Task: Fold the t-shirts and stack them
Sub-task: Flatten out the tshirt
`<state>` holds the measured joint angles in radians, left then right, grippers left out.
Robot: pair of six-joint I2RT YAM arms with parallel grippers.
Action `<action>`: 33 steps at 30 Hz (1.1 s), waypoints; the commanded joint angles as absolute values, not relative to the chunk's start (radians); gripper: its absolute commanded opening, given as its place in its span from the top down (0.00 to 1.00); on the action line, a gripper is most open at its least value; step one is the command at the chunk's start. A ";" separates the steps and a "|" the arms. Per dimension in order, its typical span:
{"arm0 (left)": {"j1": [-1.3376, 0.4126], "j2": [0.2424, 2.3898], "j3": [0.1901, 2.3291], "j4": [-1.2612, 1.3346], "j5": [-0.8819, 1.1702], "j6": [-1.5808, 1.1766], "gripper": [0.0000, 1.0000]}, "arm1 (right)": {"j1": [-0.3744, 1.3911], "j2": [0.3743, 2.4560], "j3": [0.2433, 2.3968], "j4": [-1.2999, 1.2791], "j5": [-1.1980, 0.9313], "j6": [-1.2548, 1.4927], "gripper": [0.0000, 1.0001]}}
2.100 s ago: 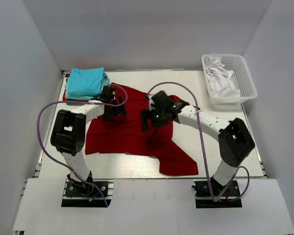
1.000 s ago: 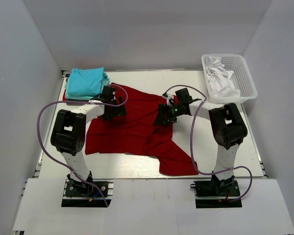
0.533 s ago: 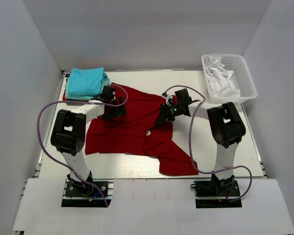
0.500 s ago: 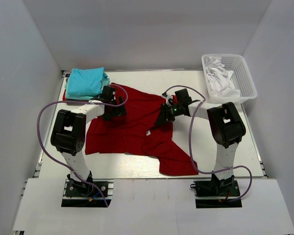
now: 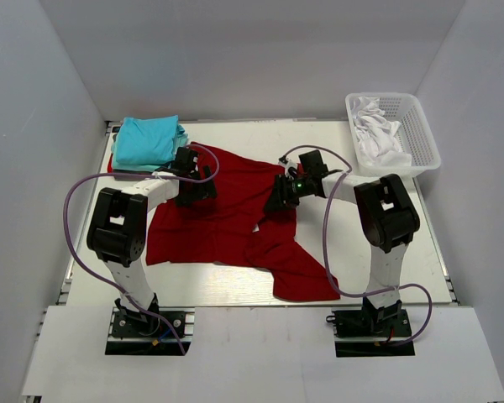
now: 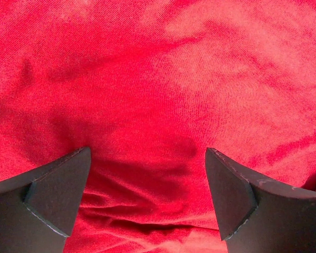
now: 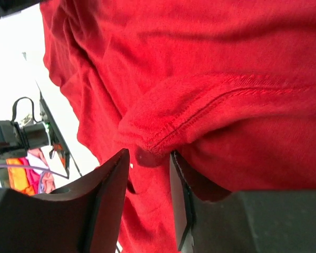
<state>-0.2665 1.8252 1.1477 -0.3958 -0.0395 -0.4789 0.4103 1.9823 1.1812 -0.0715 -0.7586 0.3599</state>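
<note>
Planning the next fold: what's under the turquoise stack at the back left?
An edge of the red t-shirt runs under the turquoise stack, peeking out at its left side. How far it reaches underneath is covered.

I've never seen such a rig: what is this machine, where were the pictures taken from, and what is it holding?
Two robot arms, left and right, are bolted to a table. One picture looks down from above; the other two come from cameras on the wrists. On the table lie a large dark red cloth t-shirt, folded turquoise t-shirts and a white plastic mesh basket of white cloth. The left gripper is open over the red shirt, holding nothing. The right gripper is closing on a hemmed fold of it.
</note>
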 commanded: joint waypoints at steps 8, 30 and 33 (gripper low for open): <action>-0.262 1.818 1.144 -0.413 -0.051 -0.471 0.00 | 0.419 2.008 1.232 -0.077 -0.735 0.397 0.84; -0.262 1.818 1.135 -0.385 -0.087 -0.462 0.00 | 0.226 1.858 1.362 -0.686 -0.233 0.264 1.00; -0.262 1.818 1.135 -0.376 -0.087 -0.462 0.00 | 0.207 1.873 1.382 -0.765 -0.132 0.250 1.00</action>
<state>-0.2665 1.8252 1.1469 -0.3882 -0.0677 -0.4751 0.2188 1.8774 1.3396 -0.6422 -0.2619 0.2913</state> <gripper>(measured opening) 0.995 0.012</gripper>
